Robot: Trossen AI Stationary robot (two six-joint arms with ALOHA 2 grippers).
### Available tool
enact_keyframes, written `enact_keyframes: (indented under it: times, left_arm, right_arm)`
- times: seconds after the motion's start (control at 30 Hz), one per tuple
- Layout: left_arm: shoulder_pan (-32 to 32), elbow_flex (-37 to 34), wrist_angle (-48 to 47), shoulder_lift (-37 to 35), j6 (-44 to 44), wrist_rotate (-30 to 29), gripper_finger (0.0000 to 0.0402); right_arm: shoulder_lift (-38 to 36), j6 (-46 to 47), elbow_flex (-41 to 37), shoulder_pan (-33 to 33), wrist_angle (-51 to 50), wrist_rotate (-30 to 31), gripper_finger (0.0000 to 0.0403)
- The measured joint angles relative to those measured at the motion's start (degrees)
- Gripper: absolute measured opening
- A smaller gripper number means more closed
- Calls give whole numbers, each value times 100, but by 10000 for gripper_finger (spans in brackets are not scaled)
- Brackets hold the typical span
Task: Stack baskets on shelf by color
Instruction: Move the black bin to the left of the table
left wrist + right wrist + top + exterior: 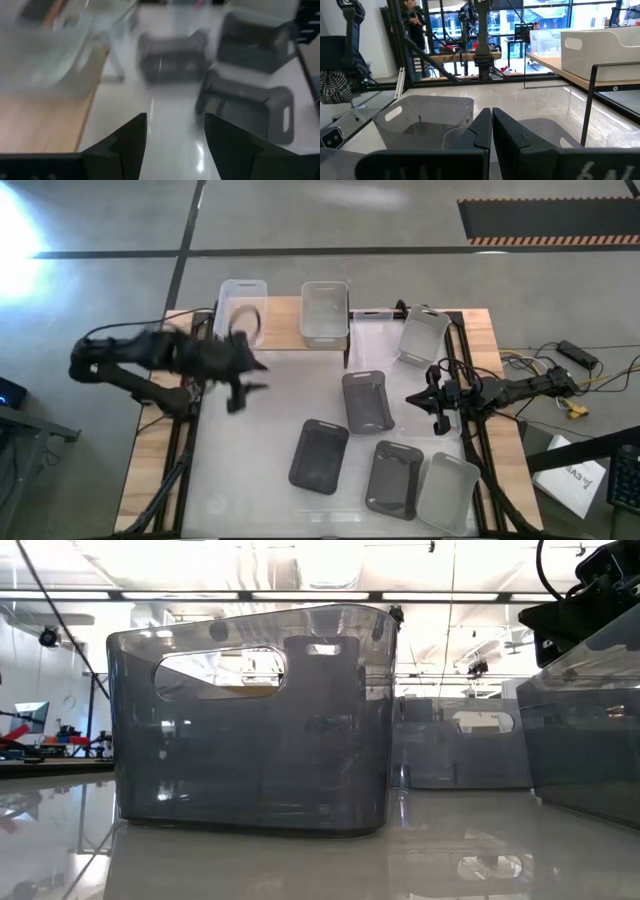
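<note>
The left gripper [243, 380] hangs over the white worktop [270, 430] just off the shelf [280, 320], its fingers [131, 137] spread apart with nothing between them. Ahead of those fingers in the left wrist view sit three dark grey baskets on the worktop, the nearest one [247, 107] just beyond the fingertips and lying a little to one side of the gap. The wooden shelf board [45, 125] runs alongside the fingers, and a clear basket [45, 50] stands on it, blurred. From above, the shelf carries two pale baskets side by side: a clear basket [241, 308] close behind the left gripper and a light grey one [324, 312] further along the board. Over on the other side, the right gripper [428, 402] hovers at the worktop's edge, its fingers [482, 127] pressed together and holding nothing. Just past those fingertips, a dark grey basket [425, 117] sits open side up on the worktop. In the high view a dark basket [367, 401] lies just beside the right gripper toward the middle, a pale grey basket [424, 336] sits tilted at the worktop's back right corner beyond it, and three more rest nearer the front edge: two dark ones [319, 456] [394, 478] and a light grey one [448, 492]. The low view is filled by a dark translucent basket [250, 720] standing upright on the glossy worktop.
</note>
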Motion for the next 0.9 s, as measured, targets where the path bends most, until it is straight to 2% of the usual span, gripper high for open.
enact_keyframes:
  times: [0.1,0.17,0.3,0.43,0.5,0.67,0.8,0.9]
  left_arm:
    - [-972,-381,1023,294,32,-754,182]
    - [-1519,-593,1613,580,53,-1010,182]
    - [-2373,-897,2838,1383,60,-1113,182]
    - [-2965,-908,3840,2542,62,-1114,182]
    - [-3150,-757,4160,3147,55,-1113,182]
    - [-3265,-61,4217,4264,1,-1131,182]
    - [-3244,347,4161,4734,-10,-1205,182]
    - [-3225,493,3775,4854,-405,-1531,182]
  right_arm:
    - [0,0,0,-1,0,1,9]
    - [0,0,0,0,0,2,9]
    - [0,0,-2,-2,0,0,9]
    - [0,0,0,0,0,0,9]
    - [0,0,0,-1,0,2,9]
    - [-2,0,0,-2,0,2,9]
    - [0,0,-2,-1,0,0,9]
    - [0,0,-1,-2,0,1,9]
